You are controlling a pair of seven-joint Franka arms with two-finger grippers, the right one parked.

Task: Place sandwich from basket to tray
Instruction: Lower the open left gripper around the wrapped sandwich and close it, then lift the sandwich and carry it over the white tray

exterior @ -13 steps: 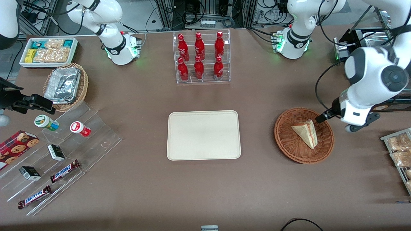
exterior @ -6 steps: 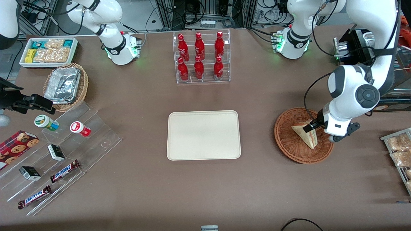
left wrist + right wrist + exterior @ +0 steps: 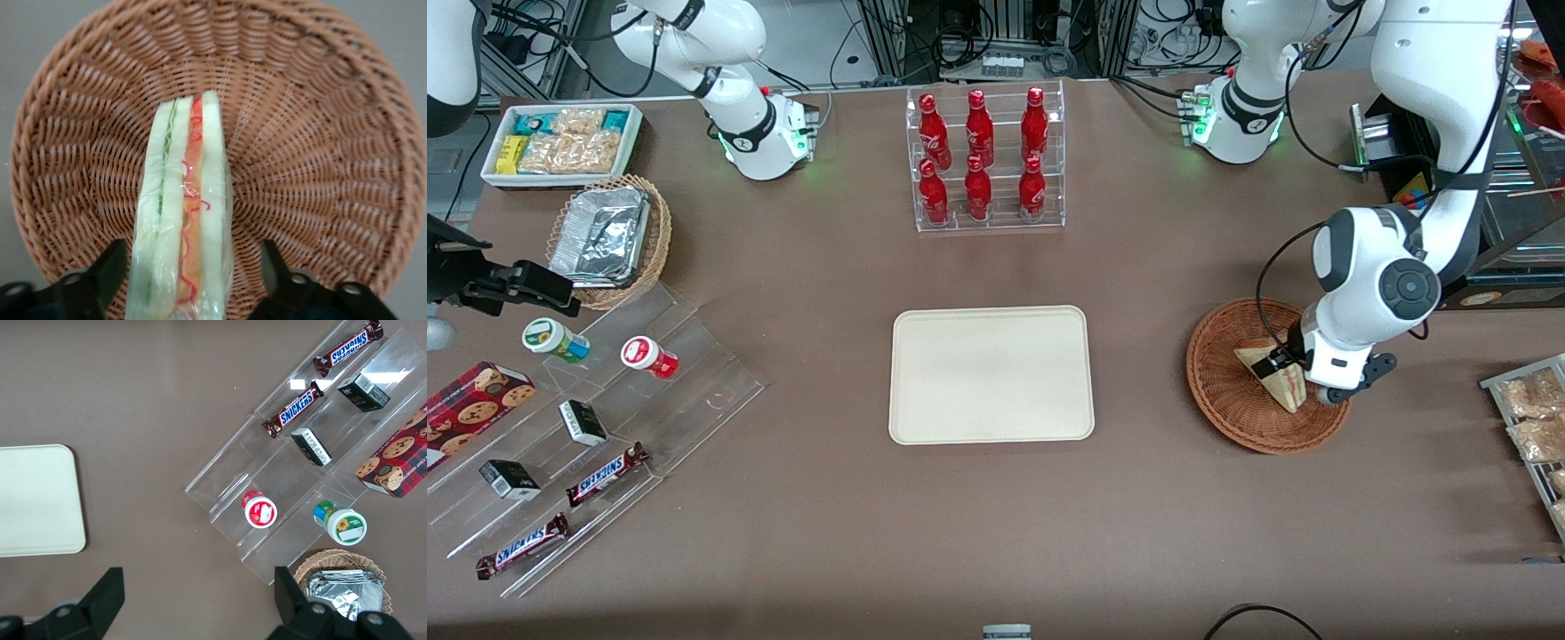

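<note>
Gripper [image 3: 187, 280] spread wide astride the sandwich [image 3: 181, 213], which sits in the basket [image 3: 1227, 400].
Risk, as I judge it: closing off-centre could squash or tip the wedge before it reaches the tray [image 3: 991, 374].

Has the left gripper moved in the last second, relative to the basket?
Yes. The gripper has come down toward the basket, and its open fingers now straddle the sandwich, which still lies in the basket.

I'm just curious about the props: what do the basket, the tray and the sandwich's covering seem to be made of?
Basket: woven wicker, matte reddish-brown strands.
Tray: smooth matte cream, perhaps plastic or moulded fibre.
Sandwich: glossy wrinkled clear film, likely plastic wrap.
The open gripper straddles it.
</note>
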